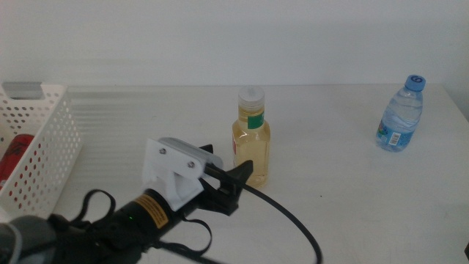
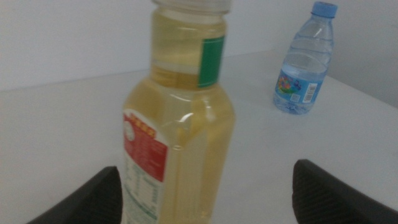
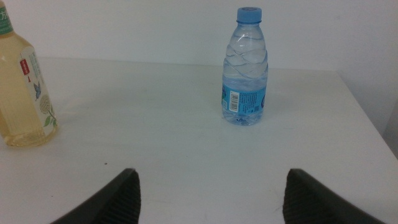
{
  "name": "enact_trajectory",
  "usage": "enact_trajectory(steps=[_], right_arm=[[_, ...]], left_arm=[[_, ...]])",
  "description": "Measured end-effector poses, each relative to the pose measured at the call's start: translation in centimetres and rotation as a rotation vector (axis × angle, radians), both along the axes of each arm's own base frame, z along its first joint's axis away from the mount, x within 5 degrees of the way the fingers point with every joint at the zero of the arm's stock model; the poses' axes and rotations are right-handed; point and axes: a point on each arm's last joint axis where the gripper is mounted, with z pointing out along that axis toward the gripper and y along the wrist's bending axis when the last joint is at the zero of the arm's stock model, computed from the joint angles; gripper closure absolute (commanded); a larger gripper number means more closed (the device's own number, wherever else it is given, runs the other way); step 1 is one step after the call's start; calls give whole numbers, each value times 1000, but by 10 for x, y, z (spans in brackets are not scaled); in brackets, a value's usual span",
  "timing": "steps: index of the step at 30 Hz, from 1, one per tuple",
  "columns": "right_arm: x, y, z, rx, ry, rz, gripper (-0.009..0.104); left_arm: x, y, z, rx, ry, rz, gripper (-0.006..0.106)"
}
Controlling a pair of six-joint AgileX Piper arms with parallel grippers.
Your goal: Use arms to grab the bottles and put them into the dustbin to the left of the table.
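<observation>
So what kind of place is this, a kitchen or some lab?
Probably a lab test bench: a bare white table against a blank wall, the left gripper reaching the yellow-liquid bottle, and a perforated white dustbin.

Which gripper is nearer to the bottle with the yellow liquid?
Left. The left gripper is open right beside the yellow-liquid bottle, which fills its wrist view between the jaws. The right gripper, also open, waits farther off, facing the blue-capped water bottle.
</observation>
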Motion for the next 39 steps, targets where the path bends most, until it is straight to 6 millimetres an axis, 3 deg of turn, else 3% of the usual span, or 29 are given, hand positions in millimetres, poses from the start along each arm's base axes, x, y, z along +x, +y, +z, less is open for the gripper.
enact_trajectory(steps=[13,19,39], right_arm=[[0,0,0,0,0,0,35],[0,0,0,0,0,0,35],[0,0,0,0,0,0,35]], left_arm=[[29,40,5,37,42,-279,10],[47,36,10,71,7,-333,10],[114,13,-23,69,40,-405,10]])
